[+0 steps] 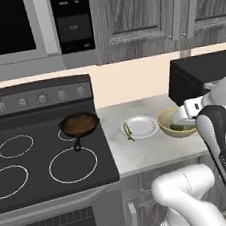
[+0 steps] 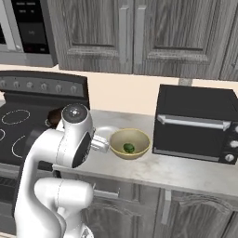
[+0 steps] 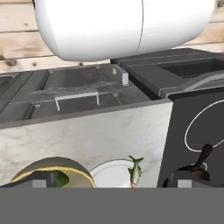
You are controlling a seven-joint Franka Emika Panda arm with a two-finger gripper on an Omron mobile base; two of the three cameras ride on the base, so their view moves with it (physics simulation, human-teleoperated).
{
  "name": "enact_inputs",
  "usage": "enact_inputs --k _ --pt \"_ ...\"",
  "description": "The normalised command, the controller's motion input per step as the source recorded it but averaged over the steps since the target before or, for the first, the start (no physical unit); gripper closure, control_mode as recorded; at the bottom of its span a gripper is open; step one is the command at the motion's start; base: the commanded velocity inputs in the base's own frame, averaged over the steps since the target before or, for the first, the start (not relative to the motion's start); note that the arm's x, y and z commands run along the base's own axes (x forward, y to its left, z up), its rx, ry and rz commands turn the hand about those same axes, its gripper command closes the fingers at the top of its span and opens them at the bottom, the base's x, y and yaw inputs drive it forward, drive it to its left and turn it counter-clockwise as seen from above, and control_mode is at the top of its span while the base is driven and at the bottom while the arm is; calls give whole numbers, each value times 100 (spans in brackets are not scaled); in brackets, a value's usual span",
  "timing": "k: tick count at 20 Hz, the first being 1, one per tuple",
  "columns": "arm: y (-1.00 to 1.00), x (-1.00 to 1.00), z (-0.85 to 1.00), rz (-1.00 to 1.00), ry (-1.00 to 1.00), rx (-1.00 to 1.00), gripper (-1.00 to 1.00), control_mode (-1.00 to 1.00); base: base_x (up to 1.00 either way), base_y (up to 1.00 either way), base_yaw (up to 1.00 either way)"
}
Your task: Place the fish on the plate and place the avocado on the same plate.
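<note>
Fish: the slim, elongated greenish-yellow fish point(image 1: 128, 132) lies at the left edge of the plate as the left base view shows it, on the side toward the stove, partly over the rim and partly on the counter. In the hand view the fish point(image 3: 136, 170) sits at the plate's right edge, tail fin up.
Plate: the small round flat white plate point(image 1: 143, 125) rests on the pale marbled grey countertop point(image 1: 140, 154), between the stove and the bowl, close to both.
Avocado: the small rounded dark-green avocado point(image 2: 128, 148) lies inside the bowl, near its bottom.
Bowl: the deeper yellowish-beige bowl point(image 2: 139, 142) stands just beside the plate, on the side toward the toaster oven.
Gripper: the two-finger gripper point(image 1: 186, 117) hangs above the bowl's rim in the left base view; its jaws stand spread wide with nothing between them, and the dark tips rise at the bottom of the hand view, either side of the plate.
Arm: the white Franka arm point(image 2: 69, 144) bends over the front of the counter, its wrist reaching toward the bowl.
Pan: a dark round frying pan with a brown inside point(image 1: 79, 124) sits on the black glass stovetop point(image 1: 21, 167), handle pointing toward the front.
Toaster oven: a black boxy toaster oven with a silver handle point(image 2: 195, 123) stands on the counter to the right of the bowl.
Above: grey wood-grain cabinets point(image 2: 135, 32) and a black-and-silver microwave point(image 1: 33, 24) hang over the counter and stove.
</note>
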Motion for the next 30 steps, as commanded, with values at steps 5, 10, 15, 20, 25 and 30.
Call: enact_inputs --k 5,10,15,20,25,30 --pt "0 0 0 0 0 0 -100 100 27 -38 0" --pt "0 0 0 0 0 0 -100 100 29 -25 0" --pt "0 0 0 0 0 0 -100 100 21 -12 0" --pt "0 0 0 0 0 0 -100 100 24 -3 0" --pt "-7 4 -8 -3 1 0 -100 -100 4 0 0" --pt "-19 0 -23 -25 3 0 -100 -100 0 0 0"
